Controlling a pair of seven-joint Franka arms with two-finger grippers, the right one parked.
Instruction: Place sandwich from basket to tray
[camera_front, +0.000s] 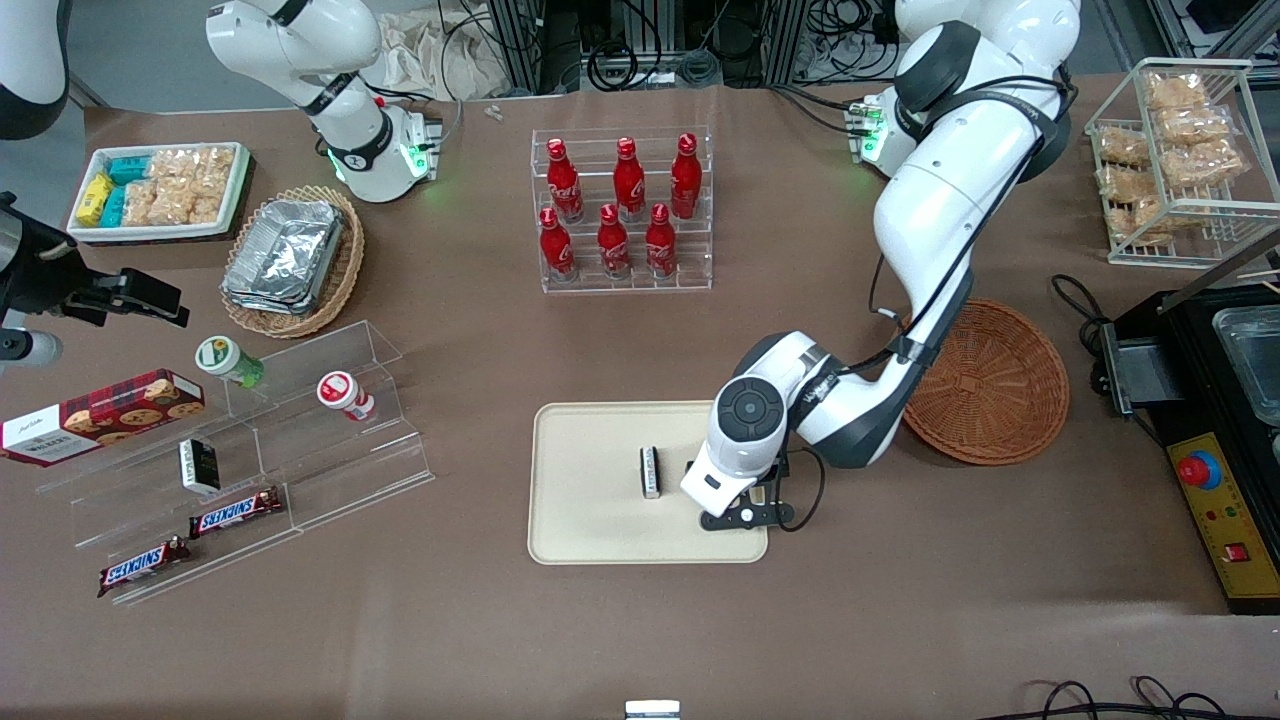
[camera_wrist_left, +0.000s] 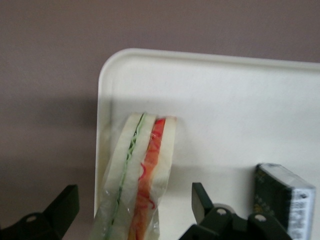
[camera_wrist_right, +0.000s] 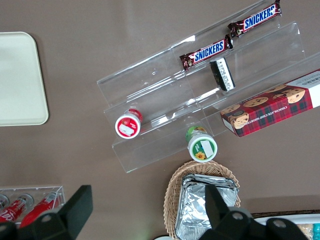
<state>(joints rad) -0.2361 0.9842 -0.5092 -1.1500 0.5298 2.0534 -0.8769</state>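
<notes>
Sandwich on tray, basket emptied; gripper spread apart around it, retreat pending.

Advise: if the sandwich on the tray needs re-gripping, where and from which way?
Take the sandwich across its two flat bread faces, coming straight down from above. It stands on edge on the tray, filling edge up, between the fingers of the open gripper, so the broad faces already point at the fingers.

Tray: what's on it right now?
On the tray: a small dark packet, and the sandwich at its edge, between the gripper's open fingers. From the front, the arm hides the sandwich.
</notes>
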